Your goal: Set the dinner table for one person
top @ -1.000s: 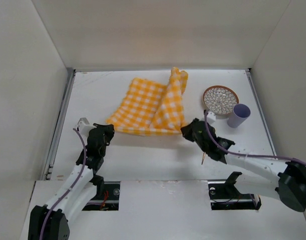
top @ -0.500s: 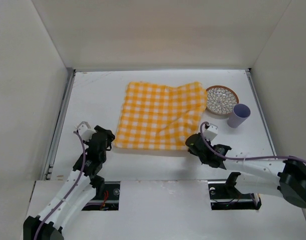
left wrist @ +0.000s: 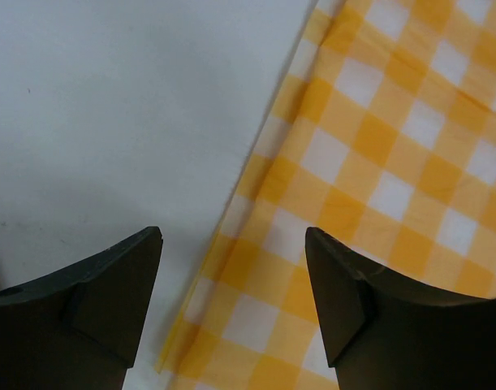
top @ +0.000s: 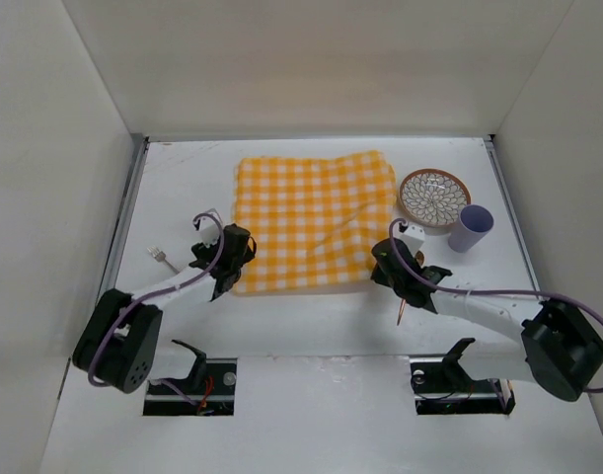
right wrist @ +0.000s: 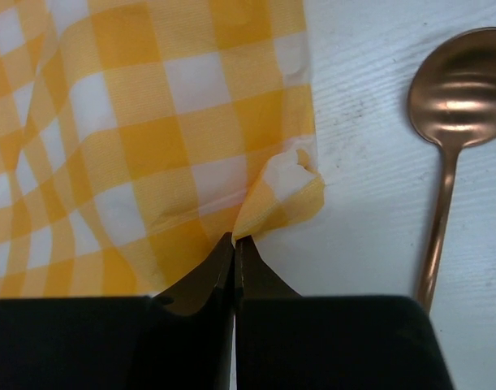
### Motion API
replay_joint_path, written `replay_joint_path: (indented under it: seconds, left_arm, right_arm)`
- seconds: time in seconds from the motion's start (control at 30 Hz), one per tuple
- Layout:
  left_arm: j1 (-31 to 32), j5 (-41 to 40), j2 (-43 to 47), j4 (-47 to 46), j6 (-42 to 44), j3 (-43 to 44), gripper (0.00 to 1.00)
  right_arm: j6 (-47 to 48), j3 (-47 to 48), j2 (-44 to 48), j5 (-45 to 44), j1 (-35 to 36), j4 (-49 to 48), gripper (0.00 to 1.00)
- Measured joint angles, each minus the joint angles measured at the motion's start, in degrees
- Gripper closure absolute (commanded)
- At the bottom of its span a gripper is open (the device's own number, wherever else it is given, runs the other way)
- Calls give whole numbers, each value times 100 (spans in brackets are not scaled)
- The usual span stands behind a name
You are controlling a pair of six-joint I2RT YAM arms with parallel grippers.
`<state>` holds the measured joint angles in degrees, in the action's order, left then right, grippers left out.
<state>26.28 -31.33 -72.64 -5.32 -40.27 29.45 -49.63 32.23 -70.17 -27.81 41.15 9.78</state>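
A yellow-and-white checked cloth [top: 311, 222] lies spread flat on the white dinner table [top: 311, 321]. My left gripper [top: 228, 265] stands open over the cloth's near left corner [left wrist: 256, 325], with the cloth's edge lying flat between the fingers [left wrist: 118, 284] and nothing gripped. My right gripper [top: 386, 263] is shut, its tips [right wrist: 234, 240] pinching the puckered near right corner of the cloth [right wrist: 284, 195]. A copper spoon [right wrist: 455, 106] lies on the table just right of that corner, partly under the right arm [top: 401, 312].
A patterned plate [top: 434, 196] and a lilac cup [top: 470, 227] stand at the cloth's right. A fork [top: 163, 257] lies left of the left gripper. Metal rails [top: 118, 247] run along the table's sides, and white walls enclose it.
The folded cloth has been drawn out flat. My left gripper has opened, let go of its corner and moved down. My right gripper stays shut on the near right corner.
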Motion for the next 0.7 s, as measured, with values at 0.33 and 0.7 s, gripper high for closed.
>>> replay_joint_path:
  seconds: [0.33, 0.7]
  left_arm:
    - [-461, 573, -831, -798, 15, -35, 89]
    - [-841, 256, 380, -813, -232, -776, 93]
  right_arm:
    - [278, 4, -356, 323, -74, -529, 95]
    - [136, 4, -369, 356, 308, -396, 90]
